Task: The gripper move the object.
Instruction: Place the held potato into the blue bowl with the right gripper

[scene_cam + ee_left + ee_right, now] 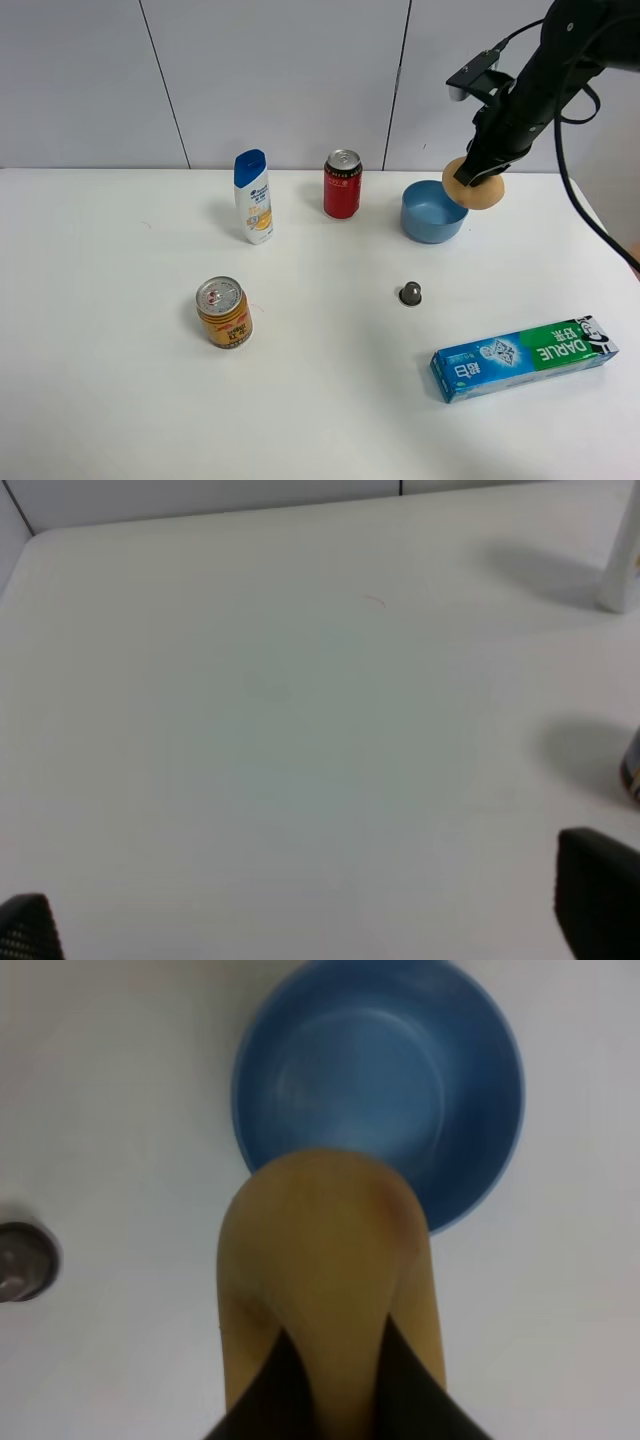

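Observation:
The tan-yellow potato-like object hangs in the air at the back right, just over the right rim of a blue bowl. My right gripper is shut on it from above. In the right wrist view the object fills the middle, held between the dark fingers, with the blue bowl beyond it. My left gripper is open over bare white table; only its two black fingertips show, and it is not in the exterior view.
A small grey metallic knob lies in front of the bowl, also in the right wrist view. A red can and a white shampoo bottle stand at the back. A yellow can stands front left. A toothpaste box lies front right.

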